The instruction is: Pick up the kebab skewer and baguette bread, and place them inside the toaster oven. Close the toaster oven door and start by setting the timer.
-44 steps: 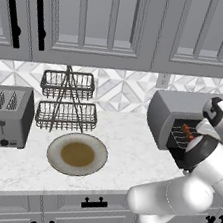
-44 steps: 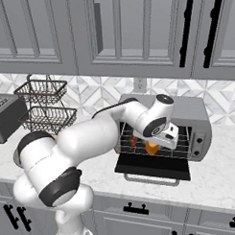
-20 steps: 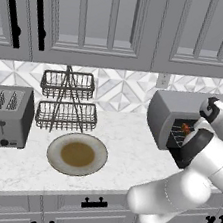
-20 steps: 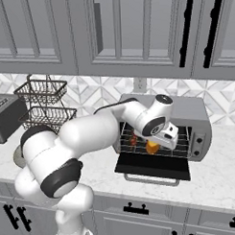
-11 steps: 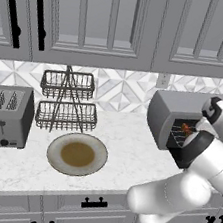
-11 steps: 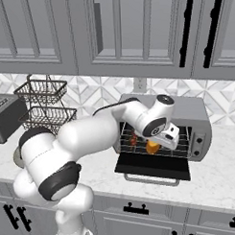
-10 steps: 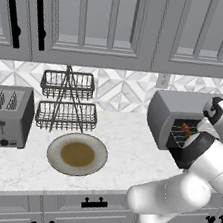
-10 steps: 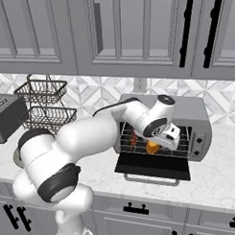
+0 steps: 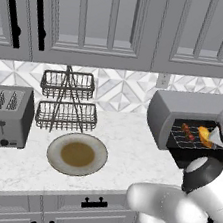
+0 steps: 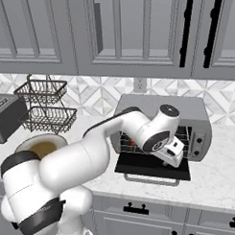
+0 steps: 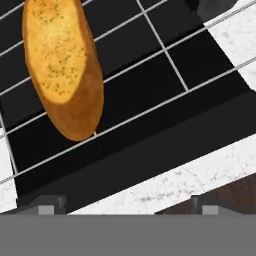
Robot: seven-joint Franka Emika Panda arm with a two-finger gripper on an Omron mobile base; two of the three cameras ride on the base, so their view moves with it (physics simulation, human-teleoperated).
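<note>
The baguette bread (image 11: 62,65) lies on the wire rack (image 11: 165,55) of the toaster oven (image 9: 184,112), free of the gripper (image 11: 125,202); in the hand view the 2 dark fingertips (image 11: 47,204) stand far apart at the bottom edge with nothing between them, so the jaws are wide open and empty. That is the change — a second ago the jaws were a little narrower, and they have since spread to full width, which I read as the bread just let go. In the left base view the bread shows as an orange-yellow piece on the rack beside the kebab skewer (image 9: 188,131), whose dark-red chunks sit just to its left; both items are inside the cavity. The plate (image 9: 77,154) on the counter (image 9: 127,151) holds neither of them. The toaster oven door (image 10: 152,168) hangs down flat in front of the oven, its bar handle (image 10: 150,178) toward the counter edge; the arm's wrist is over it, close to the opening. My judgement: loading is done; what remains is to draw the hand clear, lift the door shut, then set the timer — the control knobs (image 10: 198,140) sit on the right of the oven's front.
</note>
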